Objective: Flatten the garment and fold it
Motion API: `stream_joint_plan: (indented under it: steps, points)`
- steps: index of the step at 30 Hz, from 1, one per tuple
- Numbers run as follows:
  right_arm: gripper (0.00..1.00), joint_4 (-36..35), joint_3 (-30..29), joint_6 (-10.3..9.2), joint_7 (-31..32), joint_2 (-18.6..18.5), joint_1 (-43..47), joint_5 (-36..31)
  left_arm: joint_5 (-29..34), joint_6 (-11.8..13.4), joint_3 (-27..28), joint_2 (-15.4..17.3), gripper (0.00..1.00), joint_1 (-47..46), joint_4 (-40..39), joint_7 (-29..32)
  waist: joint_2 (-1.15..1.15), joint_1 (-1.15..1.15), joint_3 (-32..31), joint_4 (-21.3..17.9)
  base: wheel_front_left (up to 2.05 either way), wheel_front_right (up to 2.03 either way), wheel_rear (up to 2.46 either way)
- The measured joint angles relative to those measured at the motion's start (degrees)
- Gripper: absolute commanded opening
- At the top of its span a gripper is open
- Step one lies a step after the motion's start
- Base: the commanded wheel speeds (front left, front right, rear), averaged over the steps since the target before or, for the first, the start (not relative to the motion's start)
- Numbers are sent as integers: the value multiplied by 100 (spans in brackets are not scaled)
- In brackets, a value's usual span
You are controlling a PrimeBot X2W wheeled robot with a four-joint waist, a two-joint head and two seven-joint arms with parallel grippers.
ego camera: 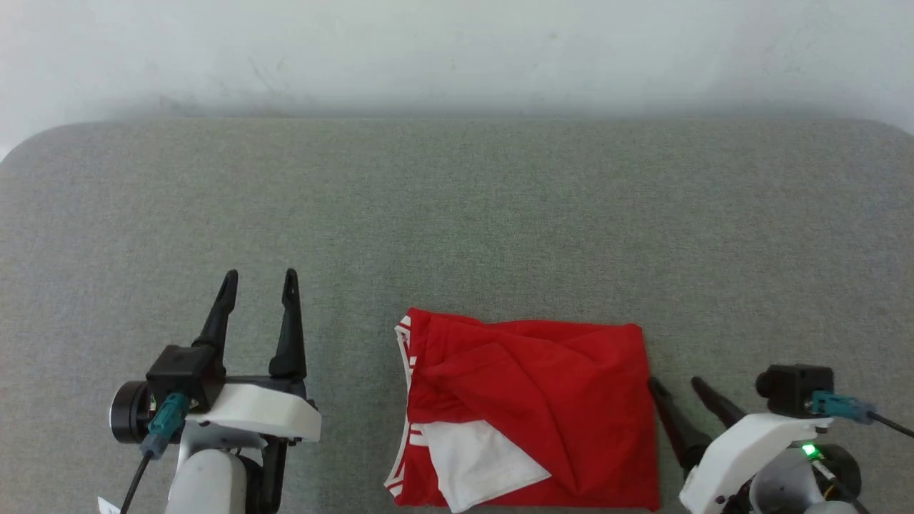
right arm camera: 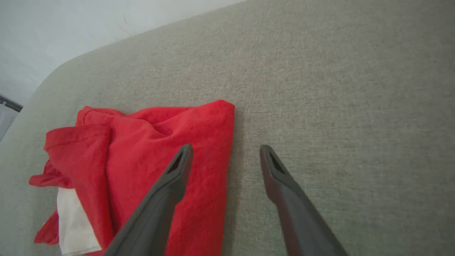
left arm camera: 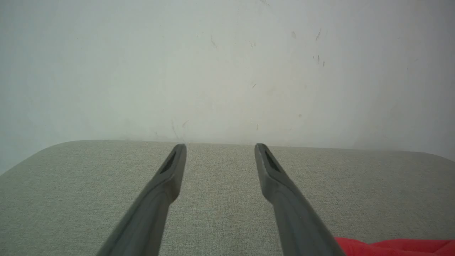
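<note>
A red shirt (ego camera: 528,414) lies folded into a rough, rumpled rectangle on a grey fabric-covered table (ego camera: 457,214), close to the near edge and a little right of centre in the head view, with a pale wall (ego camera: 457,50) behind. A white sleeve (ego camera: 478,457) pokes out across the shirt's near-left part, and red-and-white striped trim (ego camera: 405,350) runs down its left edge; creases cross the red cloth. The left gripper (ego camera: 260,274) sits well to the left of the shirt, its two dark fingers spread apart and pointing away toward the wall, grasping nothing. In the left wrist view only a corner of red cloth appears beside one finger, apart from it. The right gripper (ego camera: 673,381) is just beside the shirt's right edge, its fingers likewise spread and empty. In the right wrist view one finger (right arm camera: 177,170) lies over the red cloth near that edge, while the other finger (right arm camera: 280,177) lies over bare grey table; whether either touches the surface cannot be told.
</note>
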Motion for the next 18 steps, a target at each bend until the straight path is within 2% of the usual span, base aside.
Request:
stream_joint_plan:
  steps: [12,13,14,16,18]
  points:
    - [100,888,380,0,939,3,-287,293,3,-43,-40,-1,100,1,51,0,0,0,21,179,0,0,0]
    - [75,924,402,0,1000,-2,-329,319,4,-43,-36,-1,100,1,55,0,0,0,23,192,0,0,0]
    - [39,938,432,0,1070,-9,-367,278,3,-43,-38,-1,100,1,60,0,0,0,25,202,0,0,0]
    - [0,943,490,0,1192,-11,-438,31,3,-43,-32,0,100,3,63,0,0,0,35,202,0,0,0]
    - [0,905,539,0,1344,-7,-518,-371,3,-43,-19,-1,100,7,60,0,0,1,43,180,0,0,0]
